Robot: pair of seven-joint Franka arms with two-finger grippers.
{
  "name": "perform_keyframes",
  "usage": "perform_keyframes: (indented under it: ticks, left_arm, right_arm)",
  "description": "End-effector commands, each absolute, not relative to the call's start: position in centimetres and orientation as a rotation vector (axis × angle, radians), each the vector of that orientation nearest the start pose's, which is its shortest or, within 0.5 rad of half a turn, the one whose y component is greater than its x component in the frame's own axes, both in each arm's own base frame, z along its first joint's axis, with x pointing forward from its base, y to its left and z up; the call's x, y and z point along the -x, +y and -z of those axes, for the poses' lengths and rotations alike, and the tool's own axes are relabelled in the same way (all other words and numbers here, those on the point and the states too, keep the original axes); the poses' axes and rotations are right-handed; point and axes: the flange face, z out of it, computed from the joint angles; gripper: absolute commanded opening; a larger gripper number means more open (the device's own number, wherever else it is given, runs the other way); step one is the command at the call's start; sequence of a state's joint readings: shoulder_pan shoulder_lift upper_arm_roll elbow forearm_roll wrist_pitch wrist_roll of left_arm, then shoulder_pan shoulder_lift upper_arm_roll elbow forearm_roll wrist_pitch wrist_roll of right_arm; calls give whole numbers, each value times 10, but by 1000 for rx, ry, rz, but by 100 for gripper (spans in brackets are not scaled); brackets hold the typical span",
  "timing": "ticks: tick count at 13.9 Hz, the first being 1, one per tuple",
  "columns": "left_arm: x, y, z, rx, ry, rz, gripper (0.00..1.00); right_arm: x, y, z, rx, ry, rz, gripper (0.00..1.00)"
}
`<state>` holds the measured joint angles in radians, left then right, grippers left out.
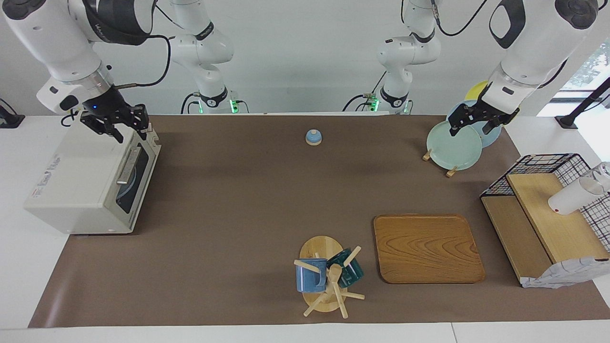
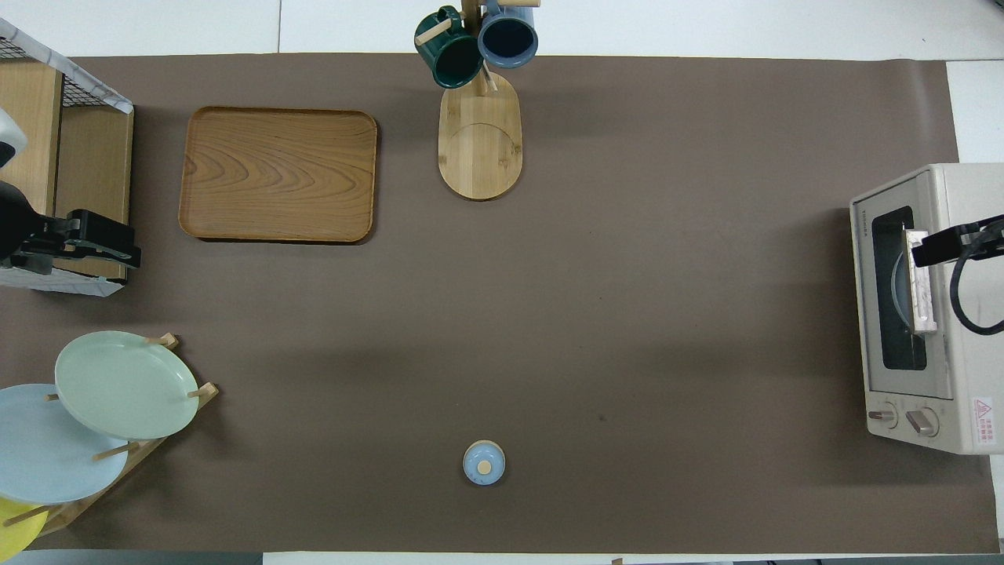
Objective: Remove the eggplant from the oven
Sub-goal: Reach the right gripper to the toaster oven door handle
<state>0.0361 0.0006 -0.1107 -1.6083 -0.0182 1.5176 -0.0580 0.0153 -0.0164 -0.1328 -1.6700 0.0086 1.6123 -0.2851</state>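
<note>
The off-white oven stands at the right arm's end of the table, and it also shows in the overhead view. Its dark glass door is shut, with the metal bar handle across it. Through the glass I see only a pale blue rounded shape. The eggplant is hidden. My right gripper is open and empty over the oven's top front edge, just above the door; in the overhead view it covers part of the handle. My left gripper is open and empty over the wire-and-wood shelf and waits.
A rack with a green plate and other plates stands at the left arm's end. A wooden tray, a mug tree with two mugs, a wire-and-wood shelf and a small blue knob are on the brown mat.
</note>
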Motion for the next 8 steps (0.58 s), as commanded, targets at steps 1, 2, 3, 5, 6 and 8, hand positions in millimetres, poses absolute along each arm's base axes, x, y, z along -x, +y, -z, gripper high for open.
perform_keyframes:
  ticks: [1, 2, 3, 5, 6, 8]
  left_arm:
    - [-540, -40, -605, 3136, 33, -128, 100]
    - [-540, -40, -605, 3134, 33, -128, 100]
    - [-540, -40, -605, 3136, 33, -125, 100]
    - [-540, -40, -605, 3134, 33, -125, 100]
    - [-540, -40, -605, 3136, 33, -125, 100]
    - [-540, -40, -605, 3136, 33, -128, 100]
  right_arm:
    - [-534, -75, -567, 3155, -240, -78, 0]
    - [-535, -77, -553, 3245, -143, -83, 0]
    - [-537, -77, -541, 3288, 23, -88, 0]
    - [-537, -77, -521, 3289, 219, -142, 0]
    - [-536, -77, -512, 3290, 266, -165, 0]
    - [-535, -76, -506, 3289, 280, -167, 0]
